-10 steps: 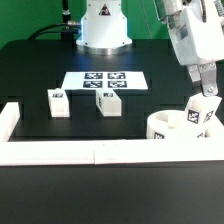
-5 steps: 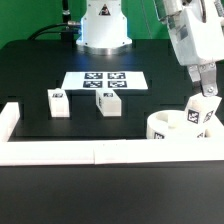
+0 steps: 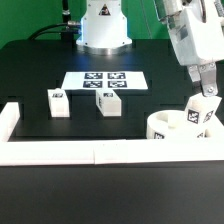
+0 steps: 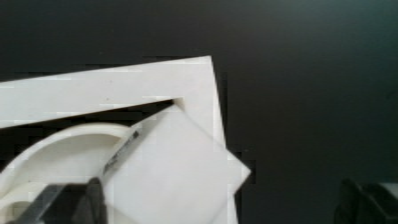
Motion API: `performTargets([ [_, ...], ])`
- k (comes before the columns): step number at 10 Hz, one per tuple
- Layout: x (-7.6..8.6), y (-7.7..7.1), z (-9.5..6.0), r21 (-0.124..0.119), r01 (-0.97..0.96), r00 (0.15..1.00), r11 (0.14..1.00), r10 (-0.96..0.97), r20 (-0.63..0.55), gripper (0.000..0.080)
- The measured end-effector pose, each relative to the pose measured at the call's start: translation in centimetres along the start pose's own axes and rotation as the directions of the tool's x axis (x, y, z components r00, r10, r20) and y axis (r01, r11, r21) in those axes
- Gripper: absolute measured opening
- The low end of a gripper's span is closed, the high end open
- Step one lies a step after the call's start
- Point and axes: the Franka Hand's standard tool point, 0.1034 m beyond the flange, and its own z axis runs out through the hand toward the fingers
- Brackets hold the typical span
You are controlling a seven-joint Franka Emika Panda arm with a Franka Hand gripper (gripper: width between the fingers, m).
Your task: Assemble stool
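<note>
my hand (image 3: 205, 88) hangs over the seat at the exterior view's right, fingers spread wide and clamped on nothing that i can make out. a leg block (image 3: 203, 110) stands tilted in the round seat (image 3: 165, 128) just under the fingertips; in the exterior view i cannot tell whether a finger touches its top. the wrist view shows the same leg block (image 4: 178, 170) as a big white slab leaning across the seat's rim (image 4: 54, 150), with my dark fingertips (image 4: 54, 205) at the picture's edge on either side of it. my reading: the step in hand is seating this leg in a socket. to do it well i would square the block upright before any push, close on its flat sides and not its corners, and press straight down along the socket so it does not jam askew. the seat sits near the corner of the white border rail (image 3: 90, 151), which should brace it against sliding. the stool parts are plain white plastic; the block in the seat carries a black-and-white tag on its face. two more leg blocks, one (image 3: 58, 102) and another (image 3: 107, 102), lie on their sides and apart on the black worktop (image 3: 30, 75), just in front of the marker board (image 3: 105, 81), well away from the seat.
</note>
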Motion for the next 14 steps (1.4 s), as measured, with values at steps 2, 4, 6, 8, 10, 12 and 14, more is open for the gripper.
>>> performTargets([
  [2, 2.1, -0.2, -1.2, -0.011, 0.23, 0.973, 0.973, -0.23, 0.01, 0.0649],
  [4, 4.8, -0.8, -2.8, -0.016, 0.455, 0.89, 0.89, -0.455, 0.035, 0.0649],
  [6, 6.5, -1.5, -3.3, 0.047, 0.541, 0.841, 0.84, -0.539, -0.058, 0.0649],
  [8, 6.5, -1.5, -3.2, 0.02, 0.672, 0.74, 0.74, -0.67, -0.059, 0.0649],
  [10, 7.5, -1.1, -2.7, -0.014, 0.79, 0.611, 0.612, -0.79, -0.052, 0.0649],
  [12, 9.0, -0.8, -2.6, -0.051, 0.883, 0.465, 0.467, -0.884, -0.041, 0.0649],
  [14, 11.4, 0.2, -2.7, -0.117, 0.934, 0.324, 0.339, -0.937, -0.127, 0.0649],
])
